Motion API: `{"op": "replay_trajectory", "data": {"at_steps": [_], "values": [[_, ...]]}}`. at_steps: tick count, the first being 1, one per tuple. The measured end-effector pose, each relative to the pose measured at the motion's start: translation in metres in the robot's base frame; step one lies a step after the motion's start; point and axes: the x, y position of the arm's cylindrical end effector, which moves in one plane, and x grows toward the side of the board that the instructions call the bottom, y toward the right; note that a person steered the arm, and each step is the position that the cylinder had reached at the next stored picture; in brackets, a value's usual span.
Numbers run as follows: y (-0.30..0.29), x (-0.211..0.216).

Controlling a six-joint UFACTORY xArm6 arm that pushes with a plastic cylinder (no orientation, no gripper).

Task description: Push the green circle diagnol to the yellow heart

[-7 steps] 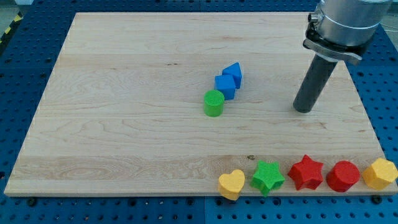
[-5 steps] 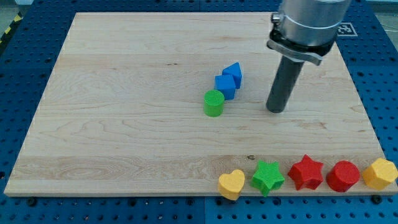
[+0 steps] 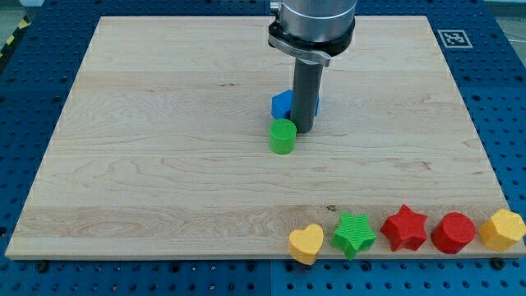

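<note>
My tip (image 3: 302,130) touches the green circle (image 3: 283,136) (upper right).

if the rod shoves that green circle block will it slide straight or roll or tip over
The green circle stands on its flat end on the wooden board, so it will probably slide, not roll. It looks short and squat, so tipping seems unlikely. My tip sits just to its upper right, in front of the blue blocks; an off-centre push on the round side may make it veer.

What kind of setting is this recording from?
Most likely a robotics lab bench: a wooden board lies on a blue perforated table, with a fiducial marker and small coloured blocks like the green circle beside my tip.
</note>
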Motion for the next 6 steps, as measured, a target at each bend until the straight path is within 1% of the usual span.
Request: {"op": "replay_trajectory", "data": {"at_steps": [2,3,6], "values": [[0.000,0.013],[-0.009,0.019],[-0.009,0.027]]}}
